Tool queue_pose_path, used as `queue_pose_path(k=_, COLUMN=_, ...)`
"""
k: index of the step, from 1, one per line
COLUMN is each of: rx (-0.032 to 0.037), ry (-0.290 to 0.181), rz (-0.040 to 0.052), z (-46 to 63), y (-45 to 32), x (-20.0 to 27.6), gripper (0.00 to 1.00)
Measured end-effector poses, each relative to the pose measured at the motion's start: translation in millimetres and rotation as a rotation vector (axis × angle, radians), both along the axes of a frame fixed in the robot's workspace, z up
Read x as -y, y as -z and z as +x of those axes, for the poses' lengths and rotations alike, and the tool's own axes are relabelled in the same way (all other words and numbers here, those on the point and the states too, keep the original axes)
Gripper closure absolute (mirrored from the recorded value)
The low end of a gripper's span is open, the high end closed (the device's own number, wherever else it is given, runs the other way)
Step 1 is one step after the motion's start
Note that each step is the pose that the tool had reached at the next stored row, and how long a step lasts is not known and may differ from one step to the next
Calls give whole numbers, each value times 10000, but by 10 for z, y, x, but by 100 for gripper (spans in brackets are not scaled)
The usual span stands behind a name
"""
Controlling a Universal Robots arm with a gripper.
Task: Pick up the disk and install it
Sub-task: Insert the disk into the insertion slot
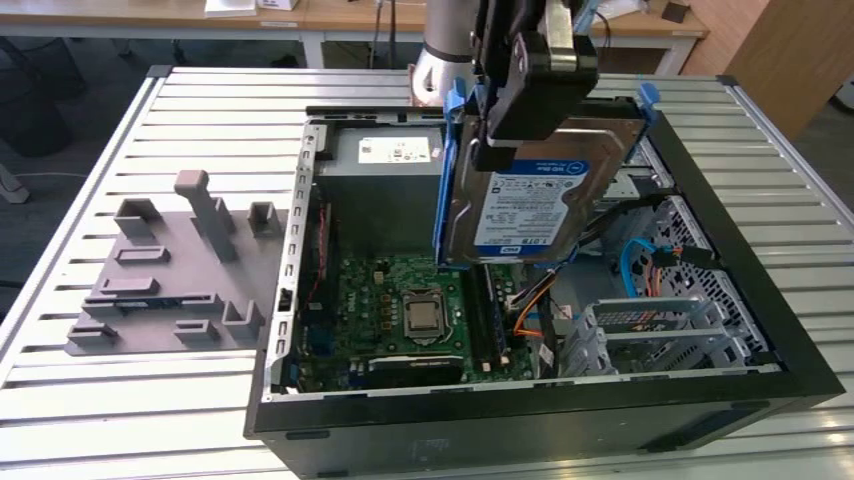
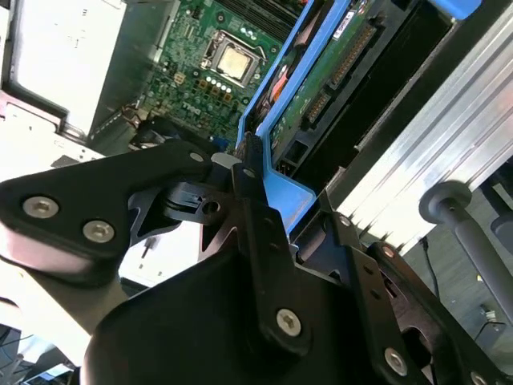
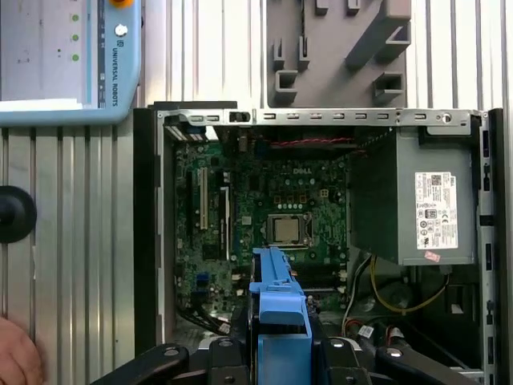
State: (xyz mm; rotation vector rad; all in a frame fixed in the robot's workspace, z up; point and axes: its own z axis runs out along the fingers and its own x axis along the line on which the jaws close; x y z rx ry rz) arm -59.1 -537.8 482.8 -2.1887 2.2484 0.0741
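- Disk hangs upright above the open computer case, label side showing in the exterior view; lower edge over the motherboard, near the grey power supply box
- gripper clamped on the disk's top end; fingers pinch at its blue rail
- grey fixture plate lies on the slatted table, at the exterior view's left of the case
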Motion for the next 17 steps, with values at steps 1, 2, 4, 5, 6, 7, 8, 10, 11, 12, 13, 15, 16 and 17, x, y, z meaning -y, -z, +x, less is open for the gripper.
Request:
queue_pose_path(k=1, rx=0, ry=0, rz=1, z=2, y=3, x=25, gripper=64)
queue_pose_path(k=2, rx=0, ry=0, rz=1, z=5, y=7, x=50, gripper=64)
queue_pose_path(k=4, rx=0, ry=0, rz=-1, z=18, y=12, x=95, gripper=64)
queue_pose_path(k=5, rx=0, ry=0, rz=-1, z=31, y=15, x=111, gripper=64)
queue_pose_path(k=6, rx=0, ry=0, rz=0, z=49, y=18, x=124, gripper=64)
queue_pose_path(k=7, rx=0, ry=-1, rz=0, z=72, y=20, x=134, gripper=64)
queue_pose_path(k=8, rx=0, ry=0, rz=0, z=97, y=22, x=142, gripper=64)
queue_pose_path(k=10, rx=0, ry=0, rz=0, z=151, y=27, x=157, gripper=64)
queue_pose_path(k=11, rx=0, ry=0, rz=1, z=179, y=29, x=165, gripper=64)
queue_pose_path(k=12, rx=0, ry=0, rz=1, z=204, y=31, x=172, gripper=64)
queue_pose_path(k=13, rx=0, ry=0, rz=1, z=224, y=34, x=182, gripper=64)
queue_pose_path(k=15, rx=0, ry=-1, rz=1, z=250, y=40, x=208, gripper=64)
queue_pose_path(k=16, rx=0, ry=0, rz=1, z=258, y=44, x=226, gripper=64)
queue_pose_path(k=17, rx=0, ry=0, rz=-1, z=265, y=47, x=247, gripper=64)
